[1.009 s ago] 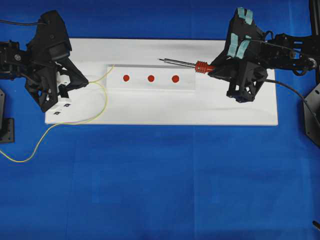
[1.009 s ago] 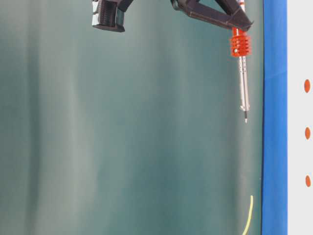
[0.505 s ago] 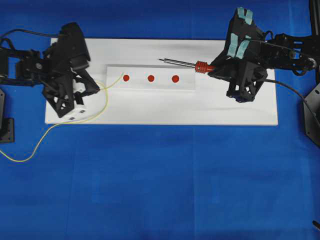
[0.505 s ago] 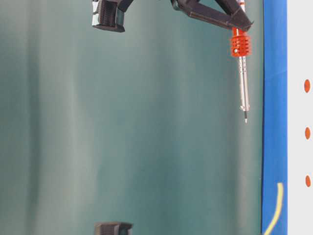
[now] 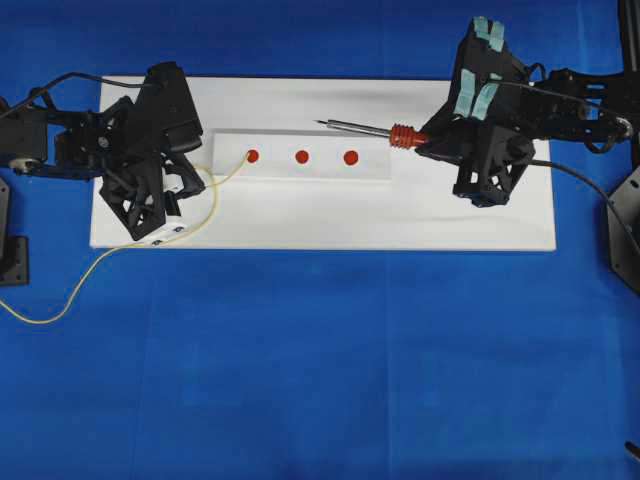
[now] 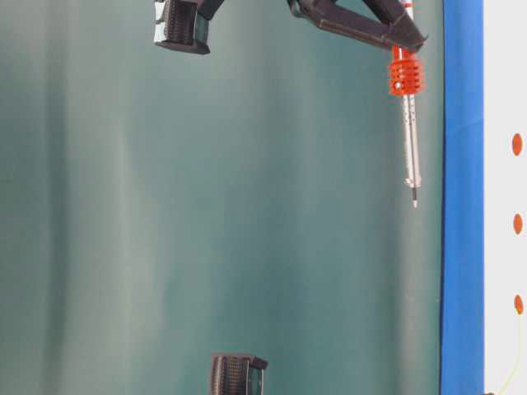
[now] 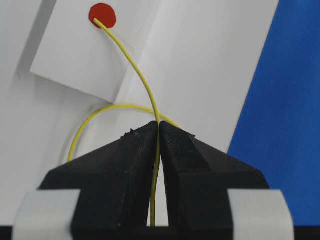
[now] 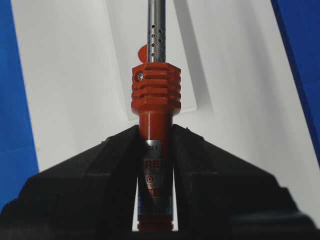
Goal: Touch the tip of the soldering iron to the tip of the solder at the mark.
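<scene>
The left gripper (image 7: 159, 131) was clamped on the solder (image 5: 222, 181), whose yellow tip lay at the leftmost red mark (image 5: 252, 156) on the raised white strip (image 5: 370, 169). The right gripper (image 8: 156, 145) was closed around the soldering iron (image 5: 372, 128), held level above the strip's far edge, its fine point well apart from that mark. To do this well, I judged, the iron should travel left and come down gently, so the limp wire was not nudged off the dot.
</scene>
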